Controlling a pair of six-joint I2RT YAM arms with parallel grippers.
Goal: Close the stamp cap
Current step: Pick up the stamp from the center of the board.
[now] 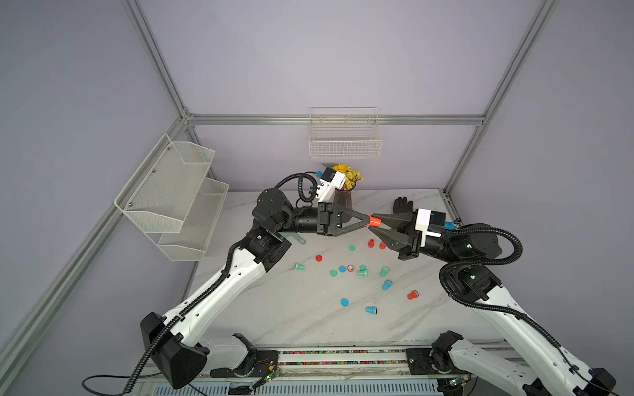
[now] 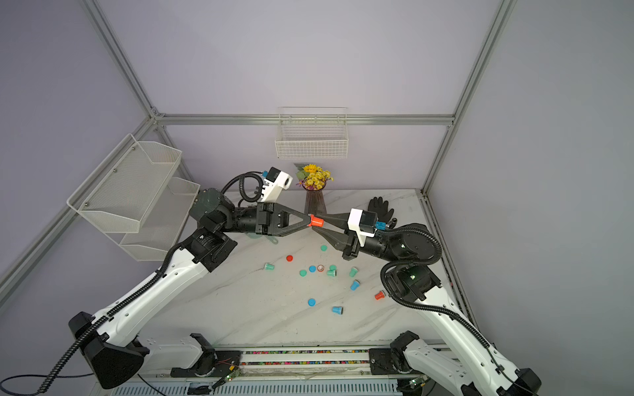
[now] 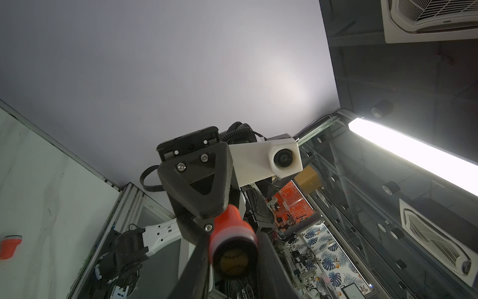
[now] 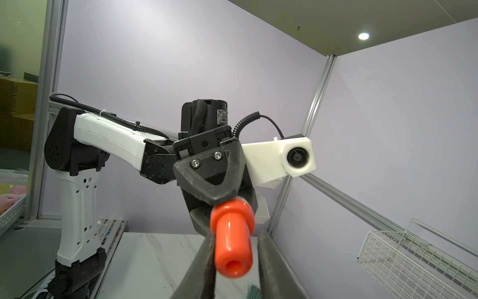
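An orange-red stamp (image 1: 374, 221) (image 2: 317, 222) hangs in the air above the table, between my two grippers. My left gripper (image 1: 367, 219) (image 3: 234, 248) is shut on its wide end. In the left wrist view that end of the stamp (image 3: 232, 233) looks dark with a yellowish disc inside, and I cannot tell whether a cap sits on it. The narrow handle of the stamp (image 4: 232, 240) points into my right gripper (image 1: 371, 224) (image 4: 235, 248). Its fingers flank the handle closely, one touching it, the other a thin gap away.
Several loose stamps and round caps in green, blue and red lie on the marble table (image 1: 291, 308), among them a red cap (image 1: 318, 258). A vase of yellow flowers (image 1: 344, 199) and a black glove (image 1: 403, 205) stand behind the grippers. A mesh shelf (image 1: 178, 199) hangs at the left.
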